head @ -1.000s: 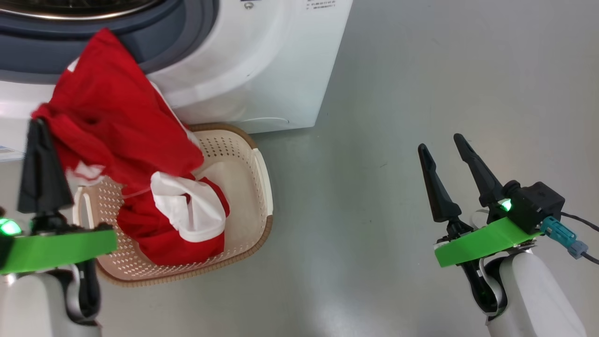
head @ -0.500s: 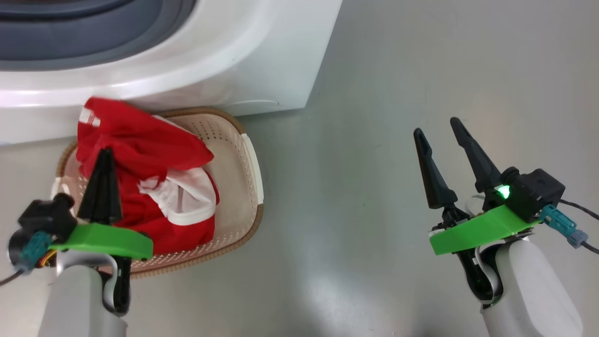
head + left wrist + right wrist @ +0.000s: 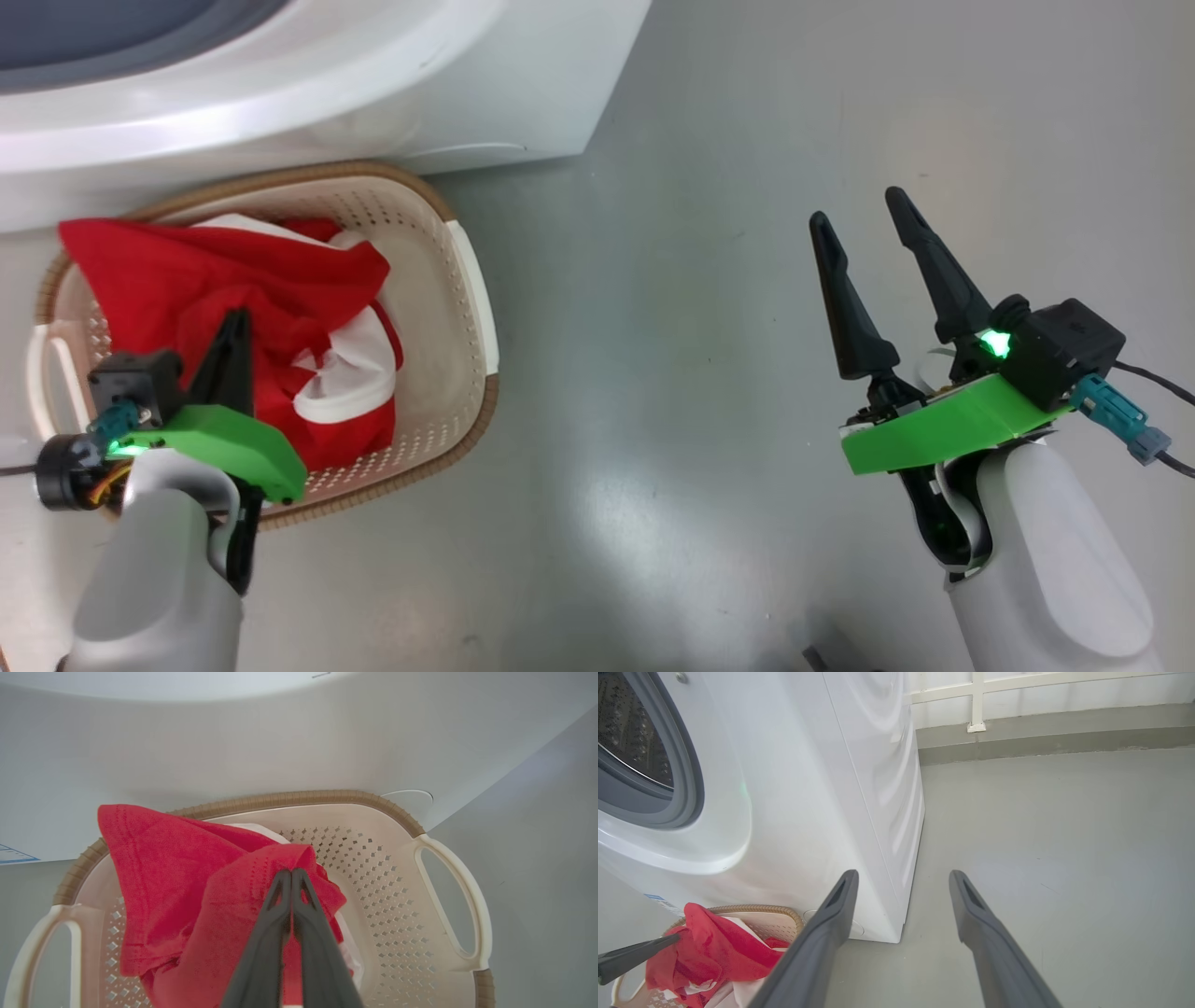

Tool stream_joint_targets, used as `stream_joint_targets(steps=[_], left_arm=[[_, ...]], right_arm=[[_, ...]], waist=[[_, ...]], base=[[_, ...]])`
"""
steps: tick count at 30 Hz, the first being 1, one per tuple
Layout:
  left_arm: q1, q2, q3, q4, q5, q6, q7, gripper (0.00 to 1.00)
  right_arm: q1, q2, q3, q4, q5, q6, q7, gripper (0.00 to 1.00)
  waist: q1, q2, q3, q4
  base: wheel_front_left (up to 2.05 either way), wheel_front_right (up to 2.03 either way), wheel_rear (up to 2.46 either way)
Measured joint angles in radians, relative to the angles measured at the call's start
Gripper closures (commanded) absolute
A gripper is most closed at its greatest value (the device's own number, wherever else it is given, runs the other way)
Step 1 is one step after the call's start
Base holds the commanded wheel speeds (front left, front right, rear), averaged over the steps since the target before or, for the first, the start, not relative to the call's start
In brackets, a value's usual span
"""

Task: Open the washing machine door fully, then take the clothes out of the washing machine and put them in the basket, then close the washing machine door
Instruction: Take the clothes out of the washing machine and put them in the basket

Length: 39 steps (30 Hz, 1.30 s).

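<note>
The red and white clothes point(image 3: 280, 308) lie in the cream basket point(image 3: 467, 280), which stands on the floor against the white washing machine point(image 3: 373, 93). My left gripper point(image 3: 238, 317) hangs over the basket, shut on a fold of the red clothes point(image 3: 187, 868); its fingertips point(image 3: 290, 873) pinch the fabric well inside the basket's brown rim point(image 3: 299, 797). My right gripper point(image 3: 857, 207) stands open and holds nothing over bare floor, well to the right. The right wrist view shows the right gripper point(image 3: 902, 875), the machine's open drum mouth point(image 3: 635, 756) and the clothes point(image 3: 710, 947). The washing machine door is out of view.
Grey floor point(image 3: 709, 373) stretches to the right of the basket and the machine. The right wrist view shows a low wall with a white rail point(image 3: 1041, 690) beyond the machine's right side point(image 3: 887, 788).
My left gripper has come down from the drum mouth and brought the red garment into the basket. The head camera has tilted down. The right gripper has stayed open in place.
</note>
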Motion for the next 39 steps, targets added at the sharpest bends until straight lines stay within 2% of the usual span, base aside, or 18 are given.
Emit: stream_joint_targets(steps=[11, 17, 18, 21, 22, 23, 24, 39], left_arm=[[-0.126, 0.047, -0.049, 0.217, 0.000, 0.000, 0.000, 1.00], [-0.181, 0.048, -0.083, 0.306, -0.019, 0.000, 0.000, 1.00], [-0.185, 0.048, -0.088, 0.315, -0.026, 0.000, 0.000, 0.95], [-0.203, 0.050, -0.093, 0.345, -0.048, 0.000, 0.000, 0.59], [-0.207, 0.051, -0.096, 0.350, -0.053, 0.000, 0.000, 0.51], [-0.212, 0.053, -0.098, 0.357, -0.056, 0.000, 0.000, 0.15], [-0.217, 0.054, -0.101, 0.361, -0.056, 0.000, 0.000, 0.00], [-0.211, 0.061, -0.120, 0.334, -0.109, 0.000, 0.000, 0.00]], right_arm=[[-0.025, 0.012, 0.015, -0.005, -0.002, 0.000, 0.000, 0.00], [-0.053, 0.022, 0.017, -0.007, -0.003, 0.000, 0.000, 0.00], [-0.057, 0.023, 0.017, -0.007, -0.003, 0.000, 0.000, 0.00], [-0.057, 0.024, 0.017, -0.007, -0.003, 0.000, 0.000, 0.00], [-0.057, 0.024, 0.017, -0.007, -0.003, 0.000, 0.000, 0.00], [-0.057, 0.024, 0.017, -0.007, -0.003, 0.000, 0.000, 0.00], [-0.057, 0.024, 0.017, -0.007, -0.003, 0.000, 0.000, 0.00], [-0.056, 0.024, 0.014, 0.003, -0.021, 0.000, 0.000, 0.00]], waist=[[-0.0001, -0.0001, 0.067, -0.026], [0.0000, 0.0000, 0.098, -0.036], [0.0000, 0.0000, 0.101, -0.037], [0.0000, -0.0001, 0.108, -0.040], [0.0000, 0.0000, 0.110, -0.041], [0.0000, 0.0000, 0.110, -0.041], [0.0000, 0.0000, 0.110, -0.041], [0.0000, -0.0001, 0.065, -0.027]], base=[[0.00, 0.00, 0.00], [0.00, 0.00, 0.00], [0.00, 0.00, 0.00], [0.00, 0.00, 0.00], [0.00, 0.00, 0.00], [0.00, 0.00, 0.00], [0.00, 0.00, 0.00], [0.00, 0.00, 0.00]])
